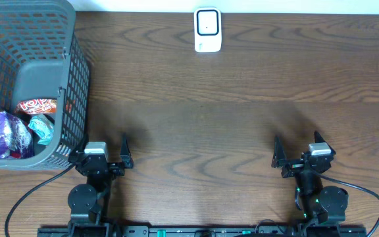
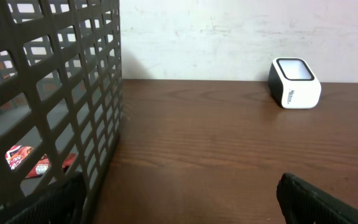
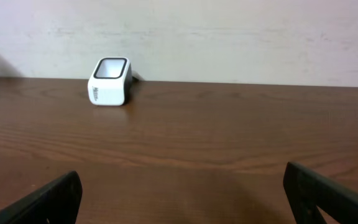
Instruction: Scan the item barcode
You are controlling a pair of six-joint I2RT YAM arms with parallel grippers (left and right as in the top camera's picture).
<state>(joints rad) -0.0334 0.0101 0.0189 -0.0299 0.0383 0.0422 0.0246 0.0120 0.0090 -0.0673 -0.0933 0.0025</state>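
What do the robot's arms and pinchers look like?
Both arms are black with round joints. The left gripper and right gripper each have two black fingers and a silver-grey block. Black cables loop away, and a small green light glows on the right arm.

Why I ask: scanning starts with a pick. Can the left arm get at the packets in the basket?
Probably yes. The left gripper is open beside the open-topped basket, and the packets lie at its near end. The mesh wall stands between, so it would have to go over the rim.
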